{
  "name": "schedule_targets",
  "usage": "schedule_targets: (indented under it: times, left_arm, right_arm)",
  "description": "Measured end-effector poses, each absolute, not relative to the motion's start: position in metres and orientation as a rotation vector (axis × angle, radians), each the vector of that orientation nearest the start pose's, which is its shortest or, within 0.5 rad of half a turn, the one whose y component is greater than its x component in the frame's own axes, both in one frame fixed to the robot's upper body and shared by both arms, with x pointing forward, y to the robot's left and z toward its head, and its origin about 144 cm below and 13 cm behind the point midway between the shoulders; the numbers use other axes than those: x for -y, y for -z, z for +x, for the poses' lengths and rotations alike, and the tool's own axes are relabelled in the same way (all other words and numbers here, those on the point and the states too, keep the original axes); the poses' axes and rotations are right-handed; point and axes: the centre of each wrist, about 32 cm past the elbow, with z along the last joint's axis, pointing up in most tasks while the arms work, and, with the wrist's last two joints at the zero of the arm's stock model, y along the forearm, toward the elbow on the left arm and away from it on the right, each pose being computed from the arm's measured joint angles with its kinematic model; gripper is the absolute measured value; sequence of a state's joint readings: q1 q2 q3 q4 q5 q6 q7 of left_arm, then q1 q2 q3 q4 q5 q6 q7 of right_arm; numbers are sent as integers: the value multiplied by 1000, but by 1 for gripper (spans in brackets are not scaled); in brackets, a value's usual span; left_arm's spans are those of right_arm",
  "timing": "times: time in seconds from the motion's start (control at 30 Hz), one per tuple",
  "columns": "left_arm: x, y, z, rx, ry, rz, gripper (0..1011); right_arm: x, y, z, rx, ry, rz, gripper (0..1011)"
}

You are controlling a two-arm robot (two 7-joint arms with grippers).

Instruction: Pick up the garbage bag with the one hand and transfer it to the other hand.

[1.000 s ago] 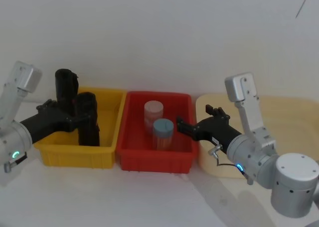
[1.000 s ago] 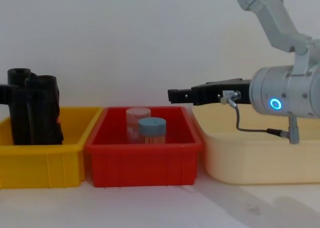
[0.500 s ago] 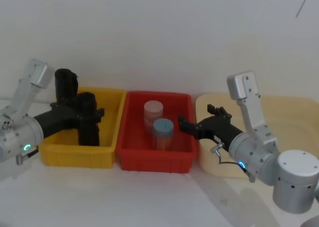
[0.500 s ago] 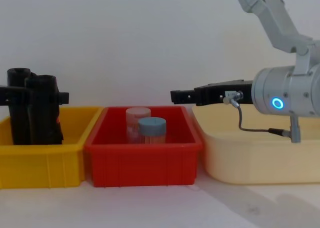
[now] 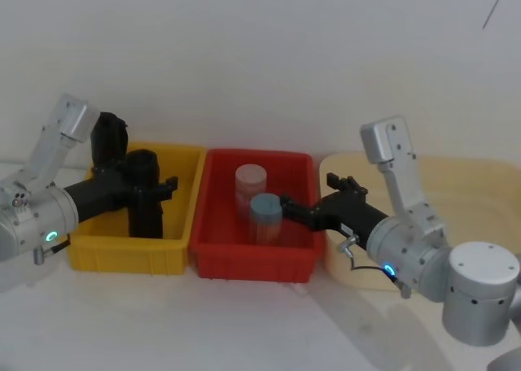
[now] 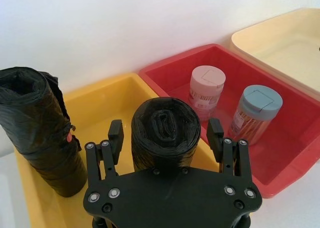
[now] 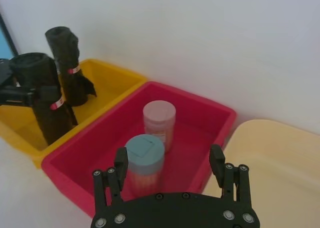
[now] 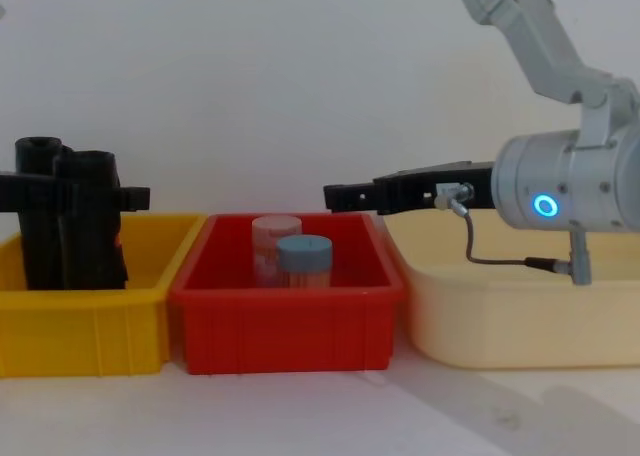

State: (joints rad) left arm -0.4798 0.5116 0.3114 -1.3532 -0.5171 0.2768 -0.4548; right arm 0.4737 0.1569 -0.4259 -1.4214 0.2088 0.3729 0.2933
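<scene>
Job now: I think this is the grab step. The bag has not been lifted yet.
Bag: the slim black roll of bag plastic (image 5: 146, 212) stands upright in the yellow plastic bin (image 5: 122, 253), on the side near the red plastic bin (image 5: 252, 261).
Left pincer: the long black pincer (image 6: 165, 128) on the green-ringed arm has its fingers apart. One is on each side of the bag's top part, with a little gap on both sides, so it is not squeezing.
Why there: I think it is lined up to close on the roll and lift it straight up.
Right pincer: the black pincer (image 7: 168, 155) on the blue-ringed arm hangs over the red bin with its fingers apart.
Why there: I think it waits halfway, ready to take the bag.
Black rolls: two. The other roll (image 6: 40, 128) has a small red mark and stands just beside the bag.
Jars: two in the red bin, one pink-lidded (image 7: 159, 118) and one blue-lidded (image 7: 144, 160).
Bins: three in a row on the white surface (image 5: 244, 322), with the cream tub (image 8: 520, 326) last.
Pincers: two.
</scene>
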Motion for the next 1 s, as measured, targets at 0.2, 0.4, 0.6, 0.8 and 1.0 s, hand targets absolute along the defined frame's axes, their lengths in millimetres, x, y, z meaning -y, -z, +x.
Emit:
schedule_targets:
  times: [0.2,0.4,0.6,0.8,1.0]
  left_arm:
    - [-322,-1252,572,-74,-967,154,1001]
    - [-322,-1252,573,-74,-964,156,1001]
    - [-322,-1252,574,-74,-961,156,1002]
    - [-321,-1252,575,-74,-960,156,1002]
    - [-321,-1252,575,-74,-959,157,1002]
  right_arm:
    - [141,-1250,560,-17,873,-211,1001]
    - [131,-1251,562,-10,847,-227,1001]
    - [121,-1250,567,0,828,-254,1001]
    - [115,-1248,572,8,821,-269,1001]
    - [108,-1245,581,11,820,-290,1001]
